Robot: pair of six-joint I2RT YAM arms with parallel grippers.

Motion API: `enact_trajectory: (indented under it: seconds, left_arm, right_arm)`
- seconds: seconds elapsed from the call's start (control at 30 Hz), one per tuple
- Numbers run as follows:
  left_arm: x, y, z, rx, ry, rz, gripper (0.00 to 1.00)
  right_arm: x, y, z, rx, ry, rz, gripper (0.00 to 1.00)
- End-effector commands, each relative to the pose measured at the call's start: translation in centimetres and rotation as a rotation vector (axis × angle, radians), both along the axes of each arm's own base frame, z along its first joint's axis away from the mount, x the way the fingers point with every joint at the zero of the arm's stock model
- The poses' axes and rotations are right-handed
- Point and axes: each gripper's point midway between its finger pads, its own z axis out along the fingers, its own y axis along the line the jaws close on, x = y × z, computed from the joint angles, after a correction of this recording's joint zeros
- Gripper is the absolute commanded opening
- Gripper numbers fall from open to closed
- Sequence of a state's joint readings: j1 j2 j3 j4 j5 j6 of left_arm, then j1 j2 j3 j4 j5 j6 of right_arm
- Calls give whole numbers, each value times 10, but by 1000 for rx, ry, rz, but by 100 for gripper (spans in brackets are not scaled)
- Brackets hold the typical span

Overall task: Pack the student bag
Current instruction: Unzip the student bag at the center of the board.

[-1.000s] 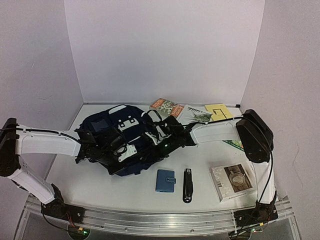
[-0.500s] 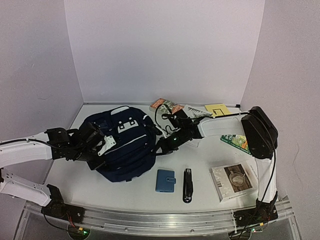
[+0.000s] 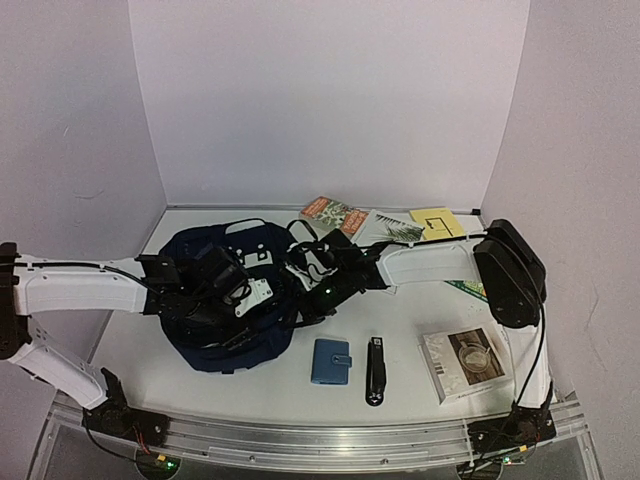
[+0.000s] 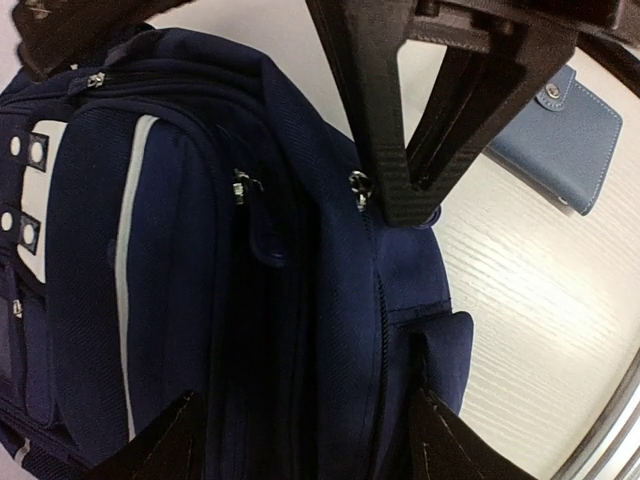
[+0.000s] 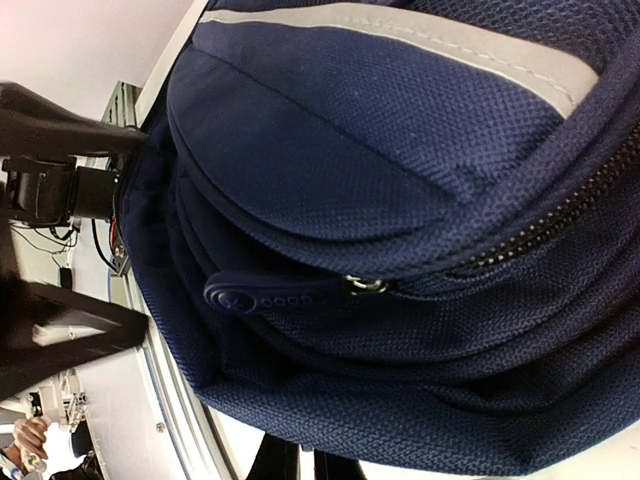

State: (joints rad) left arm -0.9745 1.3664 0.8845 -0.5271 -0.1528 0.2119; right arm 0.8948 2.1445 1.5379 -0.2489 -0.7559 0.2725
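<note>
The left gripper (image 4: 305, 440) hangs over the student bag (image 3: 235, 345) with its fingers spread wide and the bag's fabric between them. The right gripper (image 3: 303, 290) is pressed together at the bag's right flank, its tip just beside a zipper pull (image 4: 357, 185); I cannot tell whether it pinches anything. The bag lies left of centre on the table (image 3: 420, 330), between both arms, its insides hidden. A light-blue wallet (image 3: 331, 361) lies outside it, just beside.
</note>
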Motion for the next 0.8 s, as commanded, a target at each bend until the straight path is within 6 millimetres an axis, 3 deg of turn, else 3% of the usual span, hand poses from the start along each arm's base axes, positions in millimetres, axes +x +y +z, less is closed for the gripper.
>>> enact_trajectory:
  seconds: [0.0, 0.13, 0.27, 0.5, 0.77]
  left_arm:
    - [8, -29, 11, -92, -17, -34, 64]
    - [8, -18, 7, -50, -12, -9, 25]
    - [1, -2, 21, -65, -32, 17, 1]
    - [-10, 31, 28, -1, -36, 56, 0]
    - [-18, 42, 38, -19, -40, 65, 0]
  right_arm:
    - [7, 11, 39, 94, -42, 8, 0]
    - [14, 1, 35, 83, -55, -6, 0]
    - [32, -24, 20, 52, -31, -53, 0]
    - [65, -56, -4, -12, -60, -102, 0]
    - [117, -57, -14, -44, -138, -167, 0]
